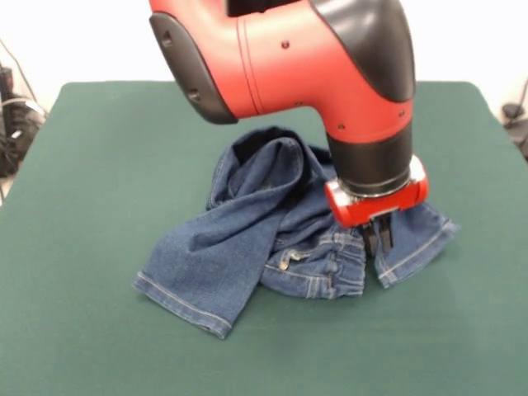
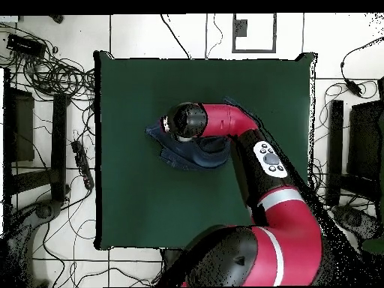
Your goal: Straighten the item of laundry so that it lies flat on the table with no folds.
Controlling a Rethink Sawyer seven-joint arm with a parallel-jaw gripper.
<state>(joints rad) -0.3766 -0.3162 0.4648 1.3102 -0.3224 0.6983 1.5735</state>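
The small blue denim jeans [image 1: 235, 239] lie crumpled near the middle of the dark green table [image 1: 91, 181]. One leg stretches flat toward the front left. The other leg's end sticks out to the right. The gathered waistband with its metal button lies at the front. My gripper [image 1: 379, 238] points straight down at the right side of the heap, shut on a fold of denim beside the waistband. In the overhead view the arm's wrist [image 2: 186, 120] covers the gripper, and only part of the jeans [image 2: 196, 156] shows on the table [image 2: 135, 90].
The red and black arm [image 1: 289, 58] hangs over the back of the jeans and hides part of them. Green cloth lies open on all sides of the heap. Cables and stands [image 2: 52, 82] lie on the floor beyond the table's edges.
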